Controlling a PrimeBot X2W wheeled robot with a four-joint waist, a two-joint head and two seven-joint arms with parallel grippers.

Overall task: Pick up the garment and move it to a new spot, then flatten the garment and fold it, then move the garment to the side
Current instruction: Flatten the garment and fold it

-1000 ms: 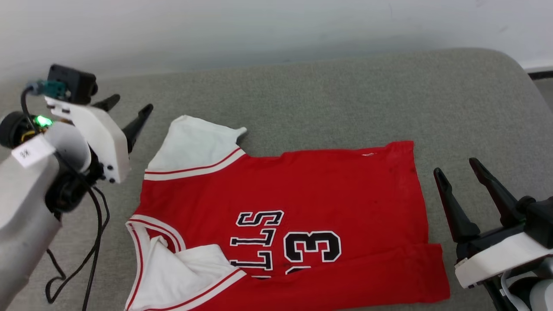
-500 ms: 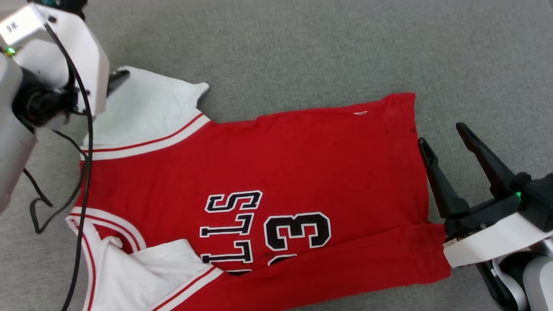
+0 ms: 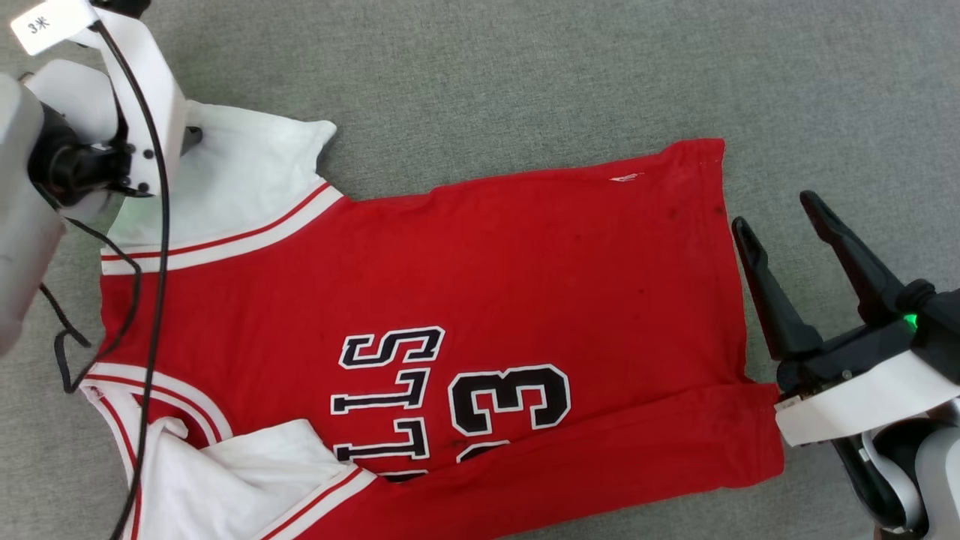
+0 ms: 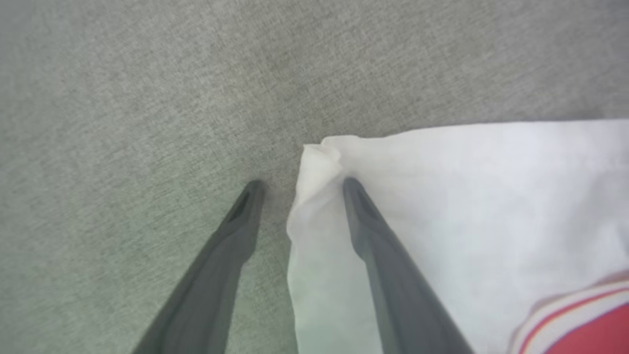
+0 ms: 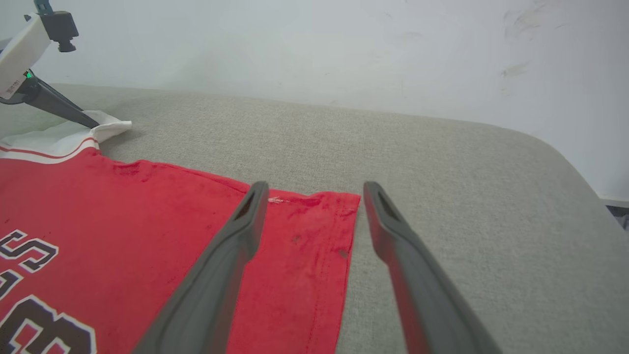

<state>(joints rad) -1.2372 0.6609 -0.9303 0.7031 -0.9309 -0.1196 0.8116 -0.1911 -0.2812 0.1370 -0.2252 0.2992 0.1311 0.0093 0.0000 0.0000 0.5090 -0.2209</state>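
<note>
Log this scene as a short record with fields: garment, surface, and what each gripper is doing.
garment: red jersey T-shirt, spread print-up, near edge folded over
surface: grey fabric cushion
left gripper: jaws open, astride the corner of the white sleeve
right gripper: jaws open, beside the hem, holding nothing

Red garment (image 3: 480, 277) front printed with black white-outlined letters "LLS" lying sideways, the rest hidden by folded cloth, large "3" beside the letters, part of another digit below, small white tag (image 3: 45, 25) reading "3米" on the left arm (image 3: 19, 247) beyond the garment's white sleeve (image 3: 240, 180)
</note>
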